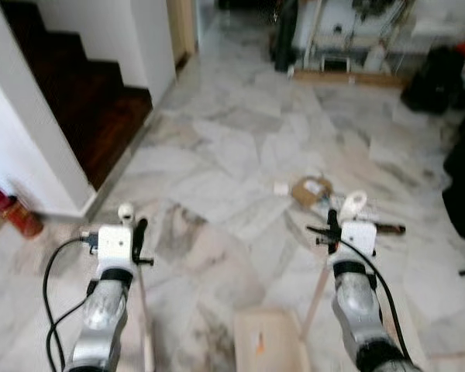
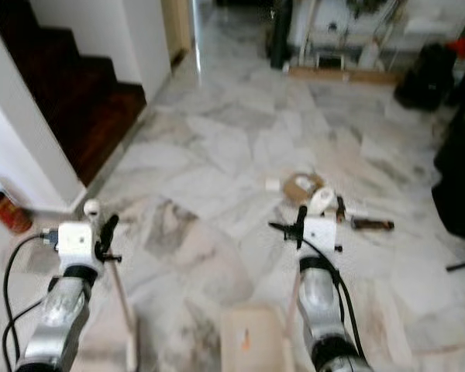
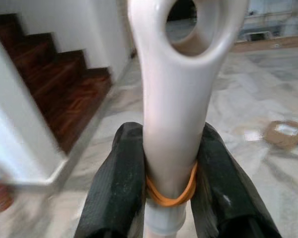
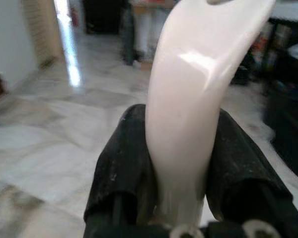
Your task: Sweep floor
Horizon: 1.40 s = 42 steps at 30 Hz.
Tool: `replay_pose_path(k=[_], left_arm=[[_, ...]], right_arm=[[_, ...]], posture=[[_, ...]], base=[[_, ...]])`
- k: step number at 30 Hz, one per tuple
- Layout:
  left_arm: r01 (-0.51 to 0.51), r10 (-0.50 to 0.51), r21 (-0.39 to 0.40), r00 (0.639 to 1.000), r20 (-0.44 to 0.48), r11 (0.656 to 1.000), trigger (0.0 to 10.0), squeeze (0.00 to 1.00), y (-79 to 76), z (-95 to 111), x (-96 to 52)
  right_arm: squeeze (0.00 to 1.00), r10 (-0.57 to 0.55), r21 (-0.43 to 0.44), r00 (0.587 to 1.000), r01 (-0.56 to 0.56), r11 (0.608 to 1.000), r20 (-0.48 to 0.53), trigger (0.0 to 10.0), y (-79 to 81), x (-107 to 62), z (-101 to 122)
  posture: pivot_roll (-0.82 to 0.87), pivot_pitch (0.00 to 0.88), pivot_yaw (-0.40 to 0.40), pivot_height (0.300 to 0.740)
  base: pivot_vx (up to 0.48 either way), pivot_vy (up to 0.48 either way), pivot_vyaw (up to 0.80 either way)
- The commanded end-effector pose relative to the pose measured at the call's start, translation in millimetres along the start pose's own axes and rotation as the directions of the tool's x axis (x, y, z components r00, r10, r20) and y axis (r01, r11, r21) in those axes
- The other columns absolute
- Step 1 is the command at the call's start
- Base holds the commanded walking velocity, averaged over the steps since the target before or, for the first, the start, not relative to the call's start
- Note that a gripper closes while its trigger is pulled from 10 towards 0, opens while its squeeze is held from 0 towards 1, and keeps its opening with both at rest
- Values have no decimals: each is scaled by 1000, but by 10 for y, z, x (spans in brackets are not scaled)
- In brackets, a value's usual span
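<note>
**Both grippers clamped on handles**

Our left gripper (image 3: 171,173) squeezes a white handle (image 3: 176,99) with an orange band. Our right gripper (image 4: 181,168) grips another white handle (image 4: 198,89). A dustpan (image 1: 270,341) sits between our arms; litter (image 1: 311,188) lies on the marble floor (image 1: 232,147) ahead, stairs (image 1: 93,101) left.

- floor (image 1: 240,147) looks like polished marble, grey-white veins, pretty glossy with window glare
- stairs (image 1: 101,108) are dark reddish wood with a slight sheen
- both handles, left handle (image 3: 181,99) and right handle (image 4: 198,99), are smooth shiny cream plastic
- orange rubber band (image 3: 171,196) around the left one
- left end effector (image 3: 171,183) and right end effector (image 4: 184,168) have matt black, slightly scuffed rubbery pads
- arms (image 1: 105,310) are brushed silvery metal
</note>
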<state>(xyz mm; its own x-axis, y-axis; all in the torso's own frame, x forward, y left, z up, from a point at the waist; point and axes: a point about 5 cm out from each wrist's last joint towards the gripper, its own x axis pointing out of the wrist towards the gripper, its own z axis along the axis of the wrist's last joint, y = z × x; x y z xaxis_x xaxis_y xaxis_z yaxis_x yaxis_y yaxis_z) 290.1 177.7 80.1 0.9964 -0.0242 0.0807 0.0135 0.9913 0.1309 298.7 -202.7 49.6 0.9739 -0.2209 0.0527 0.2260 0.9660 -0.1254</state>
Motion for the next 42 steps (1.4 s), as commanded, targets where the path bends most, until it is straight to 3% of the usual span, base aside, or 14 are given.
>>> replay_pose_path(k=[1, 13, 20, 42], left_arm=[[-19, 19, -3, 999, 47, 1000, 10000, 0, 67, 84, 26], [-17, 17, 1, 999, 48, 1000, 10000, 0, 60, 86, 31], [-14, 14, -1, 999, 49, 1000, 10000, 0, 56, 84, 34], [-9, 9, 2, 999, 48, 1000, 10000, 0, 41, 79, 43]], right_arm=[[0, 29, 0, 998, -29, 1000, 51, 10000, 85, 84, 130], [0, 17, 12, 999, -18, 1000, 32, 10000, 70, 95, 115], [0, 19, 13, 999, -20, 1000, 28, 10000, 81, 100, 115], [0, 34, 7, 999, -34, 999, 41, 10000, 116, 113, 142]], posture=[[127, 0, 16, 740], [125, 0, 17, 740], [128, 0, 16, 740], [125, 0, 17, 740]], base=[[322, 0, 0], [320, 0, 0], [321, 0, -784], [318, 0, 0]])
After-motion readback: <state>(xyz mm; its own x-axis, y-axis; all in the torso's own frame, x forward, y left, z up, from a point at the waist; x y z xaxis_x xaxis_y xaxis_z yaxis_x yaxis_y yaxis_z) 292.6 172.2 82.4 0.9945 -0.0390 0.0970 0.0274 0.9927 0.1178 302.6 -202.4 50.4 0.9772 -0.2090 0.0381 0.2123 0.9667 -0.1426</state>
